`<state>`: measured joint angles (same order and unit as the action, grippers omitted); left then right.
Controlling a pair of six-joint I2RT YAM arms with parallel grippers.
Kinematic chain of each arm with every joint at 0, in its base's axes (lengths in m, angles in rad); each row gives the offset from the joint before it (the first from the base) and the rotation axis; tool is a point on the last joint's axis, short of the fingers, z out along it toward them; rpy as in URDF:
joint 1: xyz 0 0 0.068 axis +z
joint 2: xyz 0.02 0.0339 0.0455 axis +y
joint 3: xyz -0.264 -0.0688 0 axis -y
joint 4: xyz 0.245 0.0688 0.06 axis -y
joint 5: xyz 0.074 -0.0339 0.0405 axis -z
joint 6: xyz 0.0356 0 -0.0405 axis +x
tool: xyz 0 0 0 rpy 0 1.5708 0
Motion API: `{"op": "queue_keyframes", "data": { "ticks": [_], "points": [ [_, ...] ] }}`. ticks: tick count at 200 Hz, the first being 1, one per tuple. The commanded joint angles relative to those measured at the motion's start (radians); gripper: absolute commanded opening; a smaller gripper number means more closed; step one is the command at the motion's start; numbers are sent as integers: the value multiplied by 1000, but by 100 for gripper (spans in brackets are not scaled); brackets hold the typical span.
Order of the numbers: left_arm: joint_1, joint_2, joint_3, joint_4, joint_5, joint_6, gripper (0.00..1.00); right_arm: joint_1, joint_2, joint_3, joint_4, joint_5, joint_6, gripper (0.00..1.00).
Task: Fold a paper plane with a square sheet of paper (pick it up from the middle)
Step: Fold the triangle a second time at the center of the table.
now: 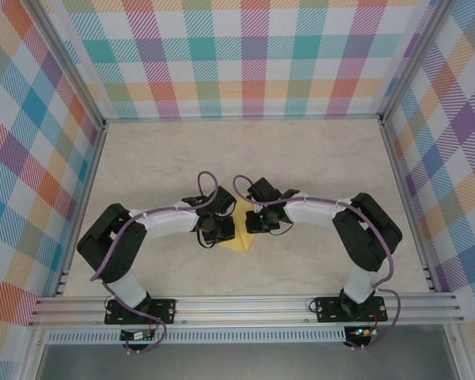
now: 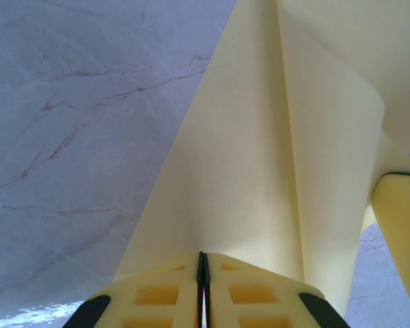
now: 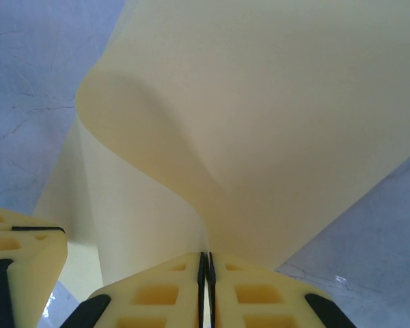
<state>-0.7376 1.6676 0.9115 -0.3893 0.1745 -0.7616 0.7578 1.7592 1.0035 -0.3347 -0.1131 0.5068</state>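
Mid-fold, clamped on paper with left tool and right tool. Likely calls next for flattening the curl into a crease.

No text, label, brand, number or sign can be read anywhere in these views.

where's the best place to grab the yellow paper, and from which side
The paper is limp and curling, so I'd pinch a thin free edge flat, coming in along its plane, one side each; the left end effector and right end effector are shut on it that way.
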Motion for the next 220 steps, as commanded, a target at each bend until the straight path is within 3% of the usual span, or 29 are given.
{"op": "queue_keyframes", "data": {
  "ticks": [1, 220],
  "points": [
    [-8, 7, -3, 1, 8, 9, 11, -5, 18, 13, -21, 0, -20, 13],
    [-8, 0, -10, 3, 1, 9, 11, -4, 43, 45, -48, 15, -31, 13]
  ]
}}
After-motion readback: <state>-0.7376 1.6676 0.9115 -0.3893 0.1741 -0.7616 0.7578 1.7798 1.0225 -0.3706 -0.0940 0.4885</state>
